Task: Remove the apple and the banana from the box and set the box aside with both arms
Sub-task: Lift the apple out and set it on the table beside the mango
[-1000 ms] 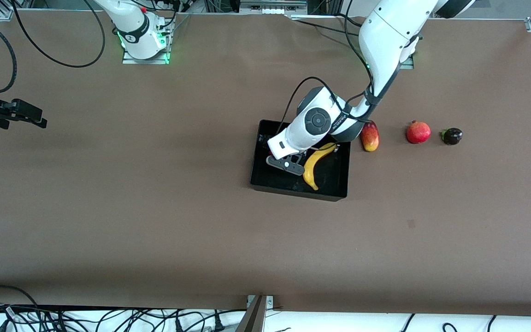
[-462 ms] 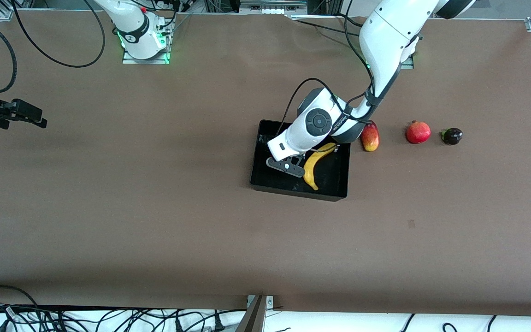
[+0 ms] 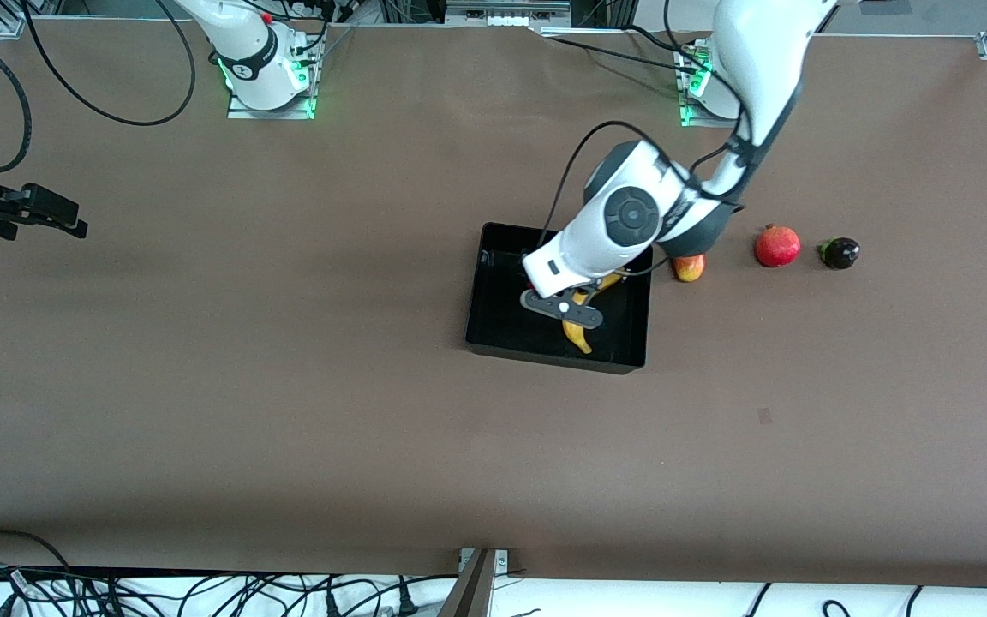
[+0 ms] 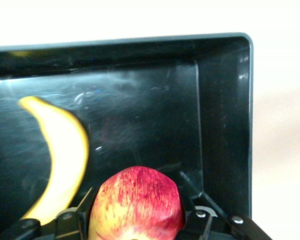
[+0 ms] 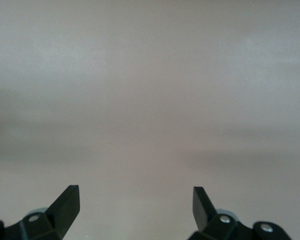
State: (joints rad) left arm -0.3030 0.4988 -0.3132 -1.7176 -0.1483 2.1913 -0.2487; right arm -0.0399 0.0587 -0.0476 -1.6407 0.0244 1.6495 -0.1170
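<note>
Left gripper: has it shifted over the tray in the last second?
Yes. The left gripper slid toward the left arm's end of the black tray, now above the banana, gripping the apple.

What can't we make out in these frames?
- apple: front view, hidden under left gripper over the box; left wrist view, underside cut by edge.
- banana: front view, middle under that gripper.
- mango-like fruit: front view, top hidden by left arm.
- right gripper: waits open at table's edge; arm cut off by front view's edge.
</note>
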